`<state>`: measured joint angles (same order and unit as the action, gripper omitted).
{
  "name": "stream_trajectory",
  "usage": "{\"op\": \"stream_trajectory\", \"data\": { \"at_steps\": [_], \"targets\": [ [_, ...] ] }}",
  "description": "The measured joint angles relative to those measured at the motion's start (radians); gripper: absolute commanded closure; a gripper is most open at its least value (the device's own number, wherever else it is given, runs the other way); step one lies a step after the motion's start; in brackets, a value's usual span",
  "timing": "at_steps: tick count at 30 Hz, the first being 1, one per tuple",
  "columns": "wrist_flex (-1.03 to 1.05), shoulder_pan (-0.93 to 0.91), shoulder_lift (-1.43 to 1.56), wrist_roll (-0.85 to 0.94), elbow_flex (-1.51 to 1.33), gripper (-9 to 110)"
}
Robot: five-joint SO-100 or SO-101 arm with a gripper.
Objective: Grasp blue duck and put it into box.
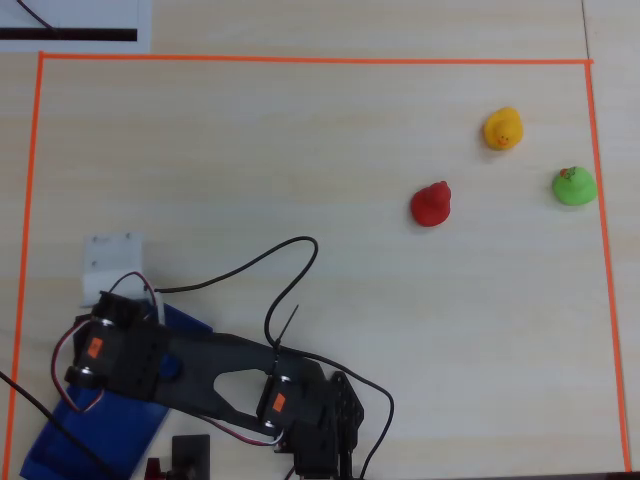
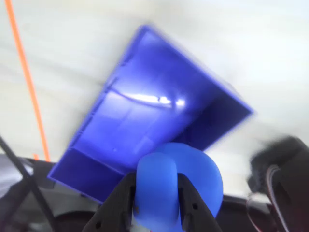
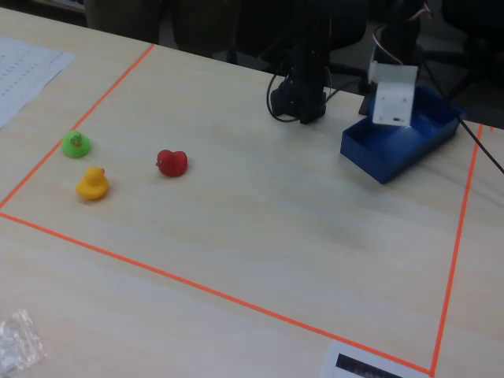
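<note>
In the wrist view my gripper [image 2: 158, 181] is shut on the blue duck [image 2: 195, 178], with a black finger pressed against each side of it. The duck hangs over the near end of the box [image 2: 145, 113], a long dark blue tray whose floor is bare. From overhead the box [image 1: 90, 437] lies at the bottom left, mostly covered by the arm [image 1: 200, 370], and my black gripper shows over it. The fixed view has the box [image 3: 394, 157] at the right with the arm's white block [image 3: 391, 98] above it.
A red duck [image 1: 431, 204], a yellow duck [image 1: 503, 129] and a green duck [image 1: 574, 186] stand at the upper right of the overhead view, far from the box. Orange tape [image 1: 300, 59] frames the table. A black cable [image 1: 290, 270] loops beside the arm.
</note>
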<state>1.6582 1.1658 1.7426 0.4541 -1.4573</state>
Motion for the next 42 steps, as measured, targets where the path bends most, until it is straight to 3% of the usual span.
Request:
{"op": "stream_trajectory", "data": {
  "at_steps": [11,16,23,25,30,36,42],
  "targets": [
    [-0.310,0.069,-0.040,0.011,-0.290,100],
    [-0.348,0.091,-0.008,0.011,-0.391,75],
    [-0.350,-0.018,0.083,0.061,-0.397,71],
    [-0.331,-0.078,0.123,0.086,-0.407,73],
    [-0.287,-0.249,0.268,0.169,-0.426,100],
    [-0.380,-0.563,0.511,0.319,-0.488,101],
    [-0.627,-0.830,0.868,0.472,-0.773,101]
  ]
}}
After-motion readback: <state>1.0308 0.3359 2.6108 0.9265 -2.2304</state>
